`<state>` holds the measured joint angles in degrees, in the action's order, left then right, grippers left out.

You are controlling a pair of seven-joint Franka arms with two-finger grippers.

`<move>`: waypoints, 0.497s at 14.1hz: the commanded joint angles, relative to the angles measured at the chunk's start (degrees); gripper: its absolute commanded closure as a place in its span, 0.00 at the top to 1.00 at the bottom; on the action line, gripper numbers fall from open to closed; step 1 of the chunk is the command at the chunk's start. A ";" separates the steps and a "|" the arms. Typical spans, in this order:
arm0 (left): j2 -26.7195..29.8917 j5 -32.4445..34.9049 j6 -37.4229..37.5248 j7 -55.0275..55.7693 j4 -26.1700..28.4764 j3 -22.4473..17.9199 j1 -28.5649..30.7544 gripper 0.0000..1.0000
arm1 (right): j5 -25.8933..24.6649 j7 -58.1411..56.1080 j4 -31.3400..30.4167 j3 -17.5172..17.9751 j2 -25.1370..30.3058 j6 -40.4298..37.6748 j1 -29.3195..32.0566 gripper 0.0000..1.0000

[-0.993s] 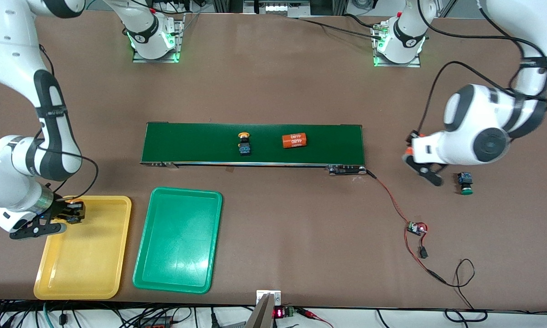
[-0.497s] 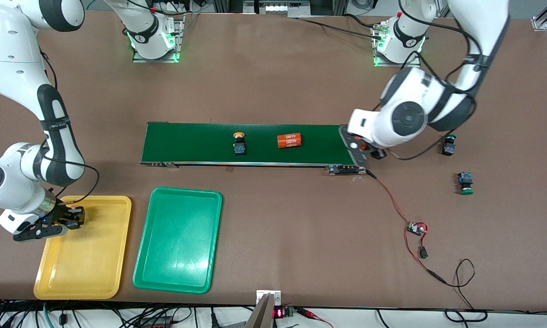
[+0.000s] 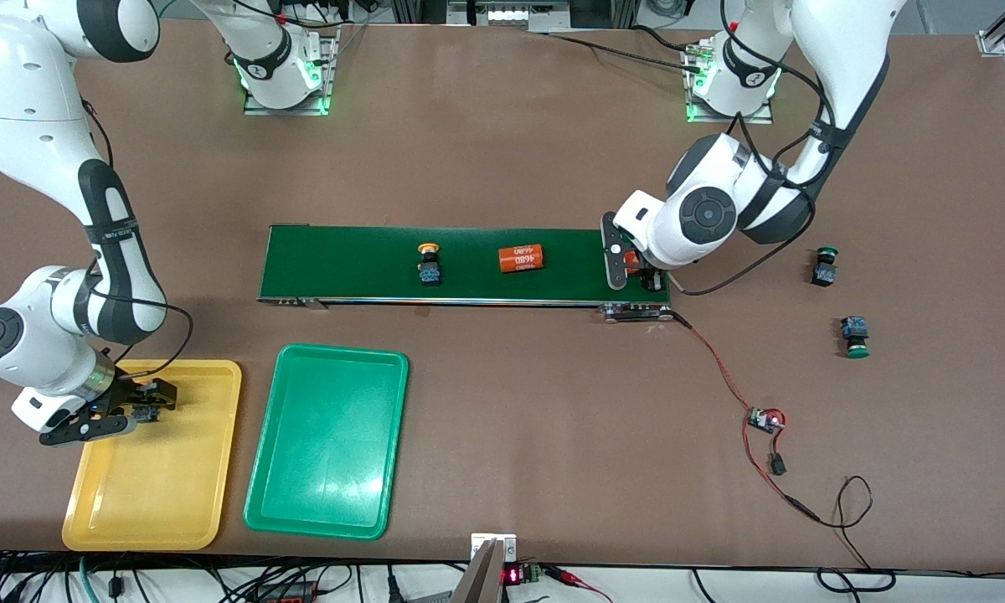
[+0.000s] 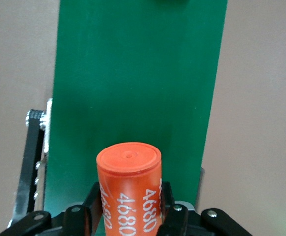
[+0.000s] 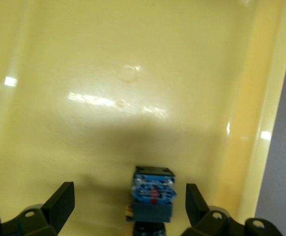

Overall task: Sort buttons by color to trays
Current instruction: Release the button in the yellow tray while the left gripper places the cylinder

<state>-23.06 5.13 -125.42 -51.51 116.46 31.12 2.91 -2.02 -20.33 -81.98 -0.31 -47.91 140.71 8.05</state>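
Your right hand hung over the yellow tray, at its end nearer the conveyor belt. Its fingers stood spread wide with a blue-bodied button between them and clear of both pads, so it looked released into that tray.

Your left hand was at the belt's end toward the left arm's side of the counter, clenched on an orange cylinder with white print, which is no part of the sort. A second orange cylinder lay on the belt beside a yellow-capped button, which sat nearer the right arm's end.

Two green-capped buttons were well apart from the trays, on bare counter toward the left arm's end: one level with the belt, the other nearer the front camera. The green tray held nothing.

I judged these buttons light, rigid plastic, unlikely to be hurt by a firm pinch. The round caps would probably slip, so you would do better to grip the flat sides of the square body, low down.
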 commanded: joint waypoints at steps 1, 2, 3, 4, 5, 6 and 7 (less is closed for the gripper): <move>0.92 1.55 -2.28 -1.57 1.05 -0.01 -0.10 0.15 | 4.81 2.21 -9.05 -0.66 9.73 -2.27 -4.17 1.00; 0.92 1.46 -3.06 -1.57 1.14 -0.01 -0.45 0.30 | 5.35 4.57 -11.51 -0.75 13.16 -4.64 -5.40 1.00; 0.83 1.37 -3.94 -1.57 1.14 0.08 -0.45 0.99 | 5.36 6.94 -13.54 -0.92 16.07 -6.83 -6.45 1.00; 0.91 1.37 -4.04 -1.57 1.14 0.08 -0.45 1.00 | 5.36 9.40 -15.30 -1.01 18.97 -9.12 -7.16 1.00; 1.44 1.37 -3.87 -1.57 1.14 0.08 -0.45 1.00 | 5.36 12.30 -17.14 -1.01 22.04 -11.93 -8.56 1.00; 1.79 1.37 -3.69 -1.57 1.05 0.08 -0.36 1.00 | 5.36 14.42 -18.64 -1.01 24.51 -14.48 -9.97 1.00; 2.93 1.29 -3.51 -1.57 0.70 0.17 -0.19 1.00 | 5.36 16.00 -19.87 -1.01 26.71 -15.90 -11.72 1.00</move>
<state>-22.77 5.74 -129.06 -52.14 116.99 31.13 2.48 2.28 -7.91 -94.74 -0.45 -28.57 127.04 -0.56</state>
